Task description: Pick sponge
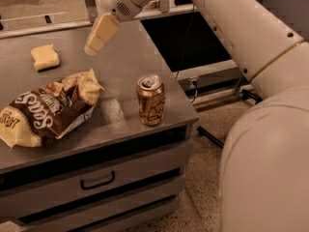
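Note:
The sponge (45,57) is a small pale yellow block lying flat on the grey metal counter (120,57) at the far left. My gripper (92,46) hangs above the counter to the right of the sponge, apart from it, its pale yellow fingers (100,33) pointing down and to the left. The white arm reaches in from the upper right. Nothing shows between the fingers.
A brown-and-yellow chip bag (46,110) lies at the front left of the counter. A soda can (150,100) stands upright near the front right corner. The counter has a drawer with a handle (98,181) below. Speckled floor lies to the right.

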Tool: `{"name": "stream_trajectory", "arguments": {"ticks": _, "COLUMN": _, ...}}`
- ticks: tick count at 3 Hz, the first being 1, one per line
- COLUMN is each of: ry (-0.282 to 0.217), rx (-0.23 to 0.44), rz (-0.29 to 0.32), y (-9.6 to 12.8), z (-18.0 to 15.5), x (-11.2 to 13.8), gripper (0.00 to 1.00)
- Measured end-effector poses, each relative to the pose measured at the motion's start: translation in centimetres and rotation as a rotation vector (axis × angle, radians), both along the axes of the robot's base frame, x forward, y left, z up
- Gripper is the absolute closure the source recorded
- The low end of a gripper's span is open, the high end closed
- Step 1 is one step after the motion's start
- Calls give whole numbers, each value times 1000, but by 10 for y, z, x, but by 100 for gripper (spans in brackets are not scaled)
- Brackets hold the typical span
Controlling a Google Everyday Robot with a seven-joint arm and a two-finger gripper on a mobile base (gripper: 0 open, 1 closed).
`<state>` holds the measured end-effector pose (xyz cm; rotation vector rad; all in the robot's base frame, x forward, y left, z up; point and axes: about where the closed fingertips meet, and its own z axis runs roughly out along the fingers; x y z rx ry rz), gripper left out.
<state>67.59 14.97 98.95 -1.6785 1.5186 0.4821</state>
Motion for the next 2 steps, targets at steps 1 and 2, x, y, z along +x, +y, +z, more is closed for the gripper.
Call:
{"name": "stream_trajectory", "arguments": {"ticks": 1, "ry": -12, "rx": 37, "rz": -13, "y": 15, "z": -12, "x": 36, "gripper": 0}}
{"name": "stream_trajectory", "arguments": {"ticks": 2, "ry": -40, "rx": 127, "rz": -64, "y": 32, "z": -18, "x": 94, "gripper": 0}}
